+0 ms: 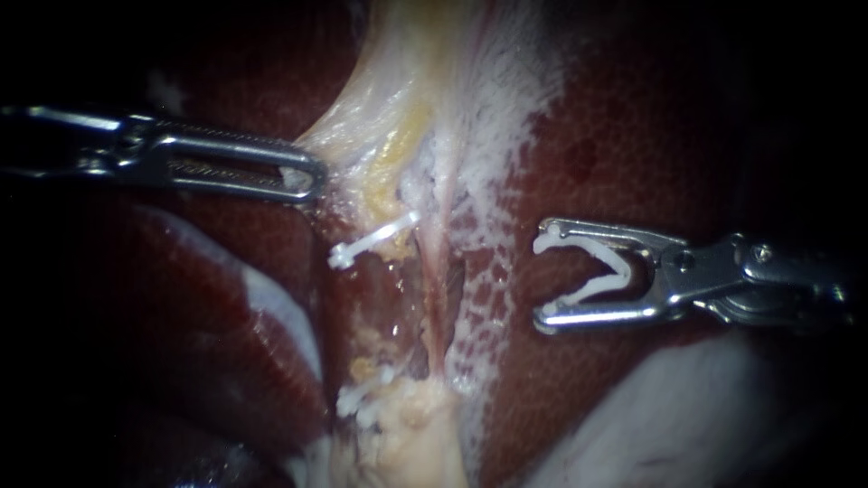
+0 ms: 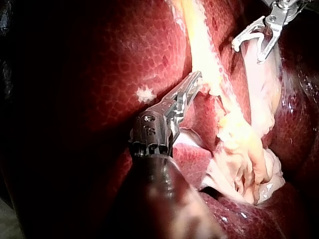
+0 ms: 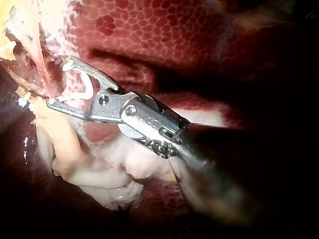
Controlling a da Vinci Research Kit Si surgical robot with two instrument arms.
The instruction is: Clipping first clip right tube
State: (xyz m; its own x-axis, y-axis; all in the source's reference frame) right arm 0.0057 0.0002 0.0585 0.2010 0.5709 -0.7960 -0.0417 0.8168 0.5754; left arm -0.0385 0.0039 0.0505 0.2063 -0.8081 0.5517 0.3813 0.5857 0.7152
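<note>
My right instrument (image 1: 541, 278) comes in from the right, its jaws spread wide and holding an open white clip (image 1: 601, 271) between them. It stands to the right of the thin pink right tube (image 1: 437, 271), apart from it. In the right wrist view the jaws (image 3: 59, 82) sit just beside that tube (image 3: 42, 72). My left instrument (image 1: 307, 179) is shut on the pale yellow tissue (image 1: 380, 136) at the upper left and holds it taut. In the left wrist view its jaws (image 2: 197, 79) meet the yellow strand (image 2: 204, 45).
A closed white clip (image 1: 375, 239) lies across the left tube, and another white clip (image 1: 360, 399) sits lower, by the pale stump (image 1: 411, 434). Dark red liver (image 1: 633, 117) surrounds the field, with whitish film (image 1: 493, 235) beside the tubes.
</note>
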